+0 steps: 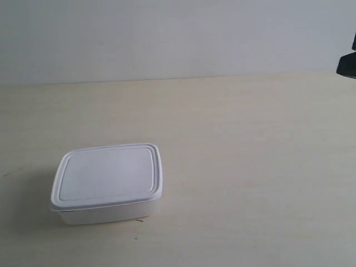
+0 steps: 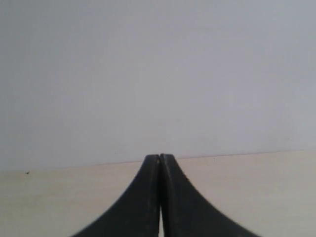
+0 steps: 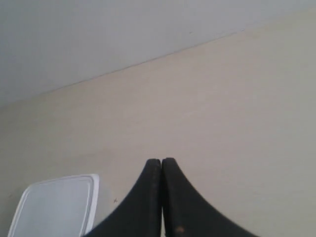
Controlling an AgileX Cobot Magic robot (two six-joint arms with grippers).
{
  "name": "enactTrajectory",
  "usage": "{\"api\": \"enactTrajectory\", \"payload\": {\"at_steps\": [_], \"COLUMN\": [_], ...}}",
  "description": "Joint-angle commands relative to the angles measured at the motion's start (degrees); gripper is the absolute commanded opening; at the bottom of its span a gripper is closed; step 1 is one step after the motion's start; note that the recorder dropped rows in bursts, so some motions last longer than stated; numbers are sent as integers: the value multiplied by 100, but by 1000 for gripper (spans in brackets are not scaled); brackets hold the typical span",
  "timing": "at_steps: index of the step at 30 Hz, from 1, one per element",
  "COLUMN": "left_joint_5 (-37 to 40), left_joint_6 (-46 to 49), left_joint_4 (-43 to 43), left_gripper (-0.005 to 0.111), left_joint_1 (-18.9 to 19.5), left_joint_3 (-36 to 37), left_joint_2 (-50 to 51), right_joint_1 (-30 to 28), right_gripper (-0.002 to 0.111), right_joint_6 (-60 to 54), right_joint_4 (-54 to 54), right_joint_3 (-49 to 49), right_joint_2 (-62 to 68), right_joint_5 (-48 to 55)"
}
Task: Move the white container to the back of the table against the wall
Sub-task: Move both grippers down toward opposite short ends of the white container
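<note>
The wall (image 1: 167,33) meets the far edge of the table (image 1: 250,167). The white container (image 1: 108,181) rests flat on the table with its lid seated, near the front at the exterior view's left and well apart from the wall. Left gripper (image 2: 160,157): fingers clenched tip to tip, grasping nothing. Right gripper (image 3: 161,160): same condition, clear of the container. A dark part (image 1: 347,61) at the exterior view's right edge is possibly an arm.

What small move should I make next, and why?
Probably ease the right gripper toward the white container. The container sits lidded on the table, well short of the wall, with nothing touching it, and both the exterior view and the right wrist view show it. That gripper's jaws are shut, so open them before grasping.
</note>
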Motion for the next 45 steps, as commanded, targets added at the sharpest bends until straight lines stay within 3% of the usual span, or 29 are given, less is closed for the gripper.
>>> {"api": "enactTrajectory", "payload": {"at_steps": [1, 4, 8, 13, 19, 26, 30, 35, 45], "left_joint_5": [650, 1504, 1848, 2182, 2393, 3922, 3940, 3319, 2299], "left_joint_6": [-310, -607, -771, -757, -768, -618, -377, 826, 929], "left_joint_4": [-113, -113, -297, -417, -794, -1236, -1852, -3527, -3827], "left_gripper": [0, 0, 0, 0, 0, 0, 0, 0, 0], "left_joint_1": [6, 6, 6, 6, 6, 6, -6, -373, -1019], "left_joint_3": [-44, -44, -30, -30, -30, -19, 374, 1216, 1305], "left_joint_2": [55, 228, 510, 633, 633, 929, 1394, 1689, 2534], "right_joint_1": [-23, -23, 189, 1113, 2384, 3651, 4040, 4103, 4103], "right_gripper": [0, 0, 0, 0, 0, 0, 0, 0, 0], "right_joint_6": [-445, -468, -833, -868, 215, 635, 750, 874, 884], "right_joint_4": [395, 451, 638, 538, -834, -977, -986, -911, -636], "right_joint_3": [-221, -403, -727, -1190, -1670, -1684, -1684, -1684, -1684], "right_joint_2": [311, 616, 1023, 1642, 2554, 3415, 3957, 4617, 5087], "right_joint_5": [567, 811, 948, 855, 694, 668, 639, 434, -61]}}
